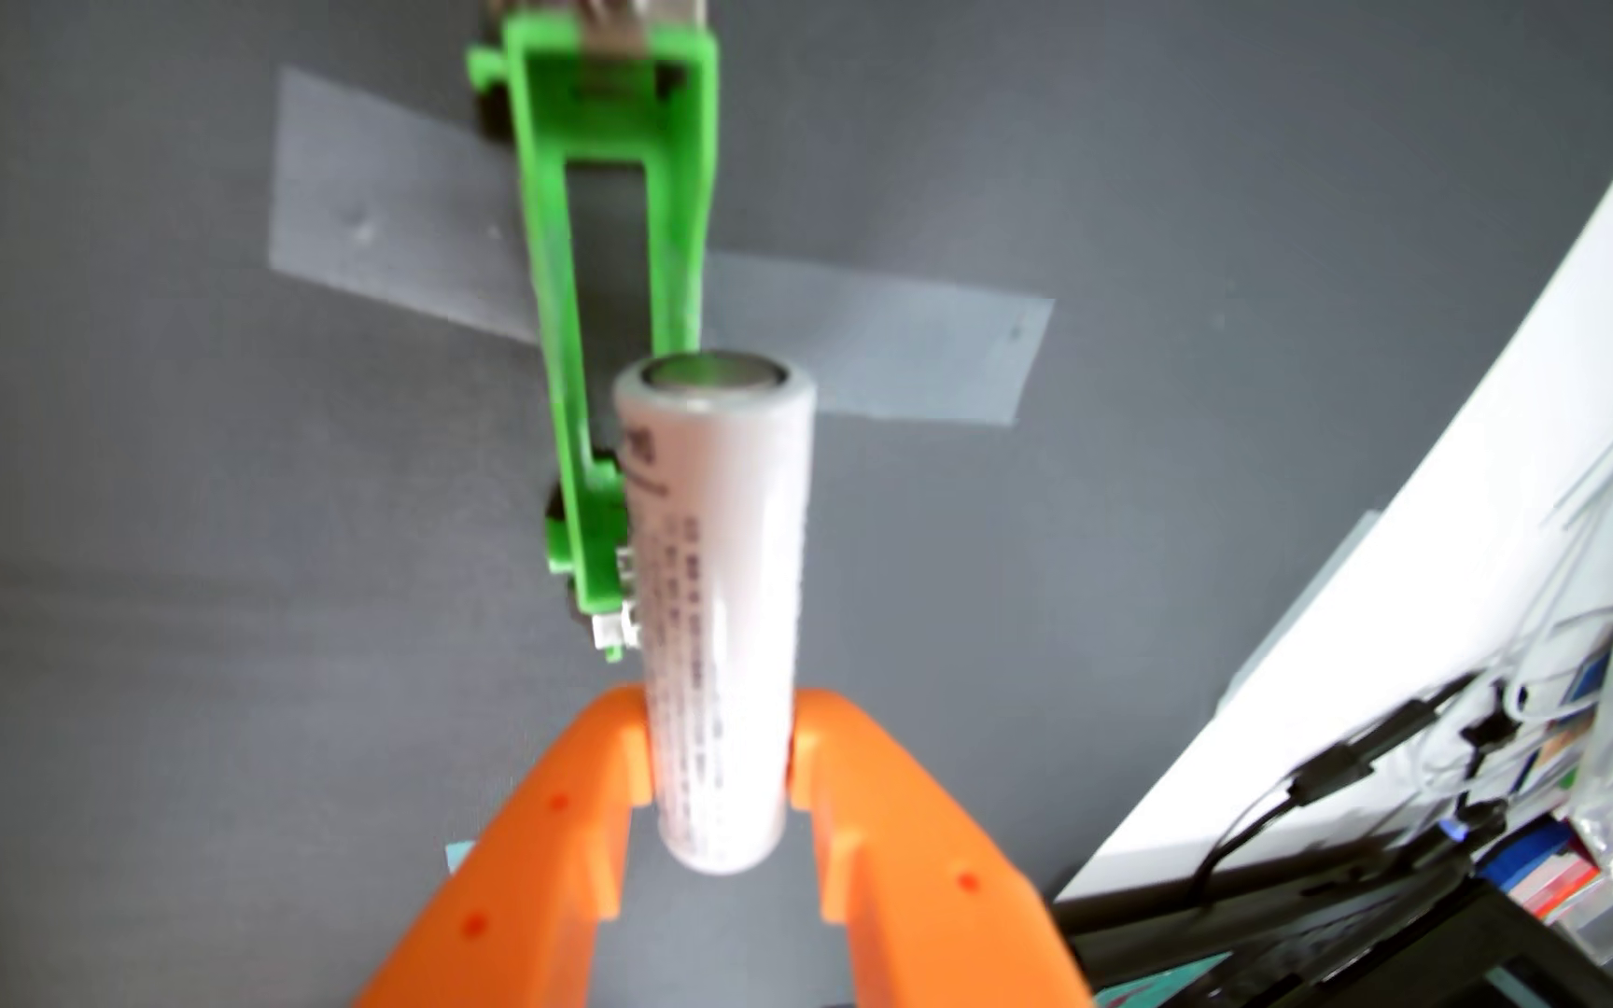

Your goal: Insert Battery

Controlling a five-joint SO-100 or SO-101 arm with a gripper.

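While the orange gripper [723, 746] enters the wrist view from the bottom edge, its two fingers [580, 775] are clamped on a pale cylindrical battery [720, 601], pressing against its sides near the lower end. Held this way, the battery points up the picture, its flat metal end face turned toward the camera and rows of small printed text, too blurred to read, running along its wrap. Just behind the battery and slightly to its left lies a green battery holder [623, 291], a long open frame whose empty slot shows the grey mat [153, 582] through it. Seen from this camera, the battery's upper half overlaps the holder's near end; whether they touch cannot be told. Strips of clear tape [890, 359] cross under the holder and stick it to the mat. Right of the holder, beyond the mat's edge, sit a white surface [1462, 485] and dark cables [1346, 775].
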